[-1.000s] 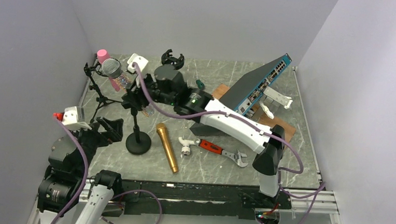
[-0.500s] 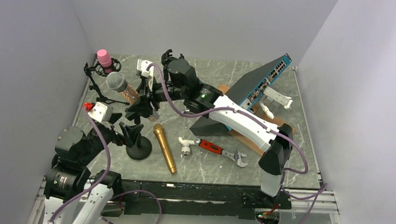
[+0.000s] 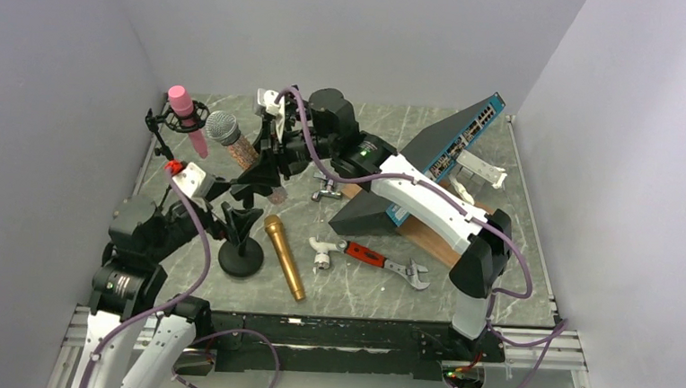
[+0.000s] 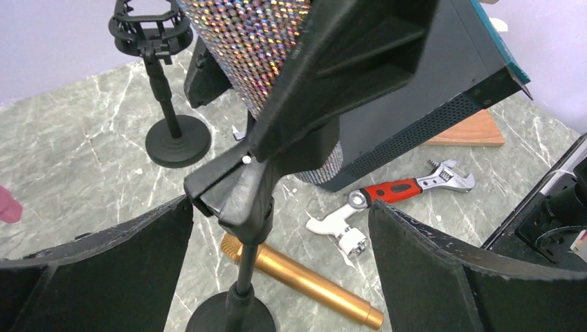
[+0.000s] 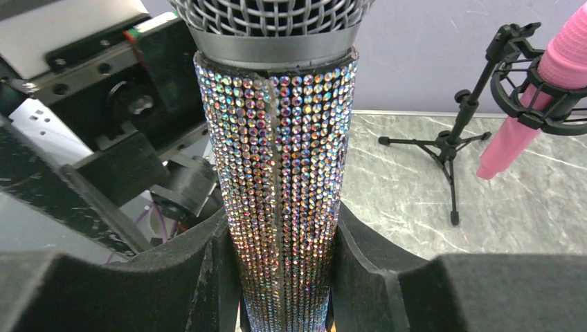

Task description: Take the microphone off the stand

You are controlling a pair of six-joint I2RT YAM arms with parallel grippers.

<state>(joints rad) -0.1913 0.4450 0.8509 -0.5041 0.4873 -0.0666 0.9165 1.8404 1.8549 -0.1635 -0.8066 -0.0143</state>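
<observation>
The rhinestone microphone (image 3: 245,150) with a grey mesh head points up and to the left. My right gripper (image 3: 267,166) is shut on its body, fingers on both sides in the right wrist view (image 5: 284,277). The black stand (image 3: 240,258) with a round base sits in front of it. In the left wrist view the microphone's lower end (image 4: 322,162) sits right at the stand's clip (image 4: 239,190); I cannot tell whether it is still seated. My left gripper (image 4: 277,221) is open, with a finger either side of the stand's pole (image 4: 242,277), not touching.
A gold microphone (image 3: 286,255), a white fitting (image 3: 321,250) and a red-handled wrench (image 3: 385,261) lie near the stand base. A pink microphone (image 3: 185,112) hangs on a tripod at back left. A network switch (image 3: 441,150) leans on a board (image 3: 427,235). An empty stand (image 4: 166,90) stands behind.
My right gripper has carried the microphone to the right and slightly toward the front, its head tilting upward. My left gripper has moved to the right and now straddles the stand's pole.
</observation>
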